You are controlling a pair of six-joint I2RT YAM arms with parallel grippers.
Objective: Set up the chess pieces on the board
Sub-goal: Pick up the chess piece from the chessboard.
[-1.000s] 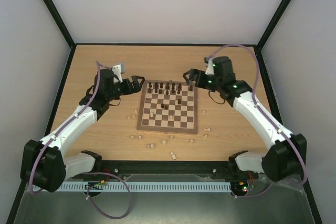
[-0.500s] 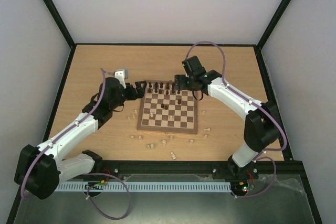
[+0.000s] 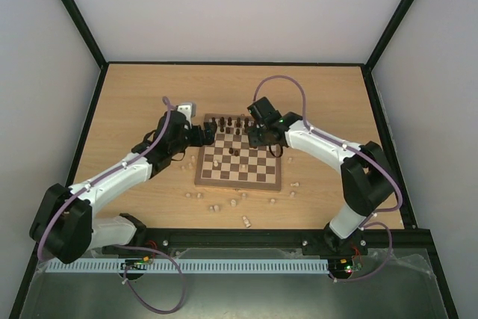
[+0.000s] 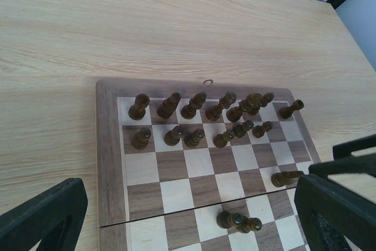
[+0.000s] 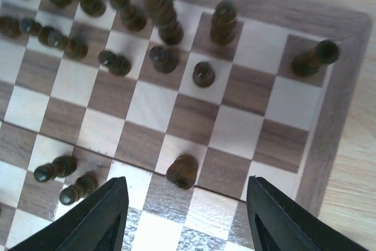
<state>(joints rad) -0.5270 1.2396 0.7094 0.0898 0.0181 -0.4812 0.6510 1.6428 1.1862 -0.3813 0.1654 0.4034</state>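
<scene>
The board (image 3: 240, 172) lies mid-table. Dark chess pieces (image 4: 194, 105) fill its two far rows, and a few more stand mid-board (image 4: 238, 220). Pale chess pieces (image 3: 215, 207) lie scattered on the table in front of it. My left gripper (image 3: 207, 134) hovers open at the board's far-left corner, its fingers (image 4: 44, 216) wide apart with nothing between them. My right gripper (image 3: 258, 137) hangs over the far-right squares. In the right wrist view its fingers (image 5: 97, 218) stand apart either side of one dark piece (image 5: 182, 171), not touching it.
More pale pieces lie right of the board (image 3: 295, 184) and left of it (image 3: 187, 163), and one lies at the table's front edge (image 3: 246, 221). One dark piece (image 4: 286, 177) stands close to my left gripper's right finger. Black frame posts bound the table.
Both arms have swung inward. The right gripper came from beyond the board's far-right corner to above its squares, and its jaws have narrowed. The left gripper moved right, up to the board's edge.
</scene>
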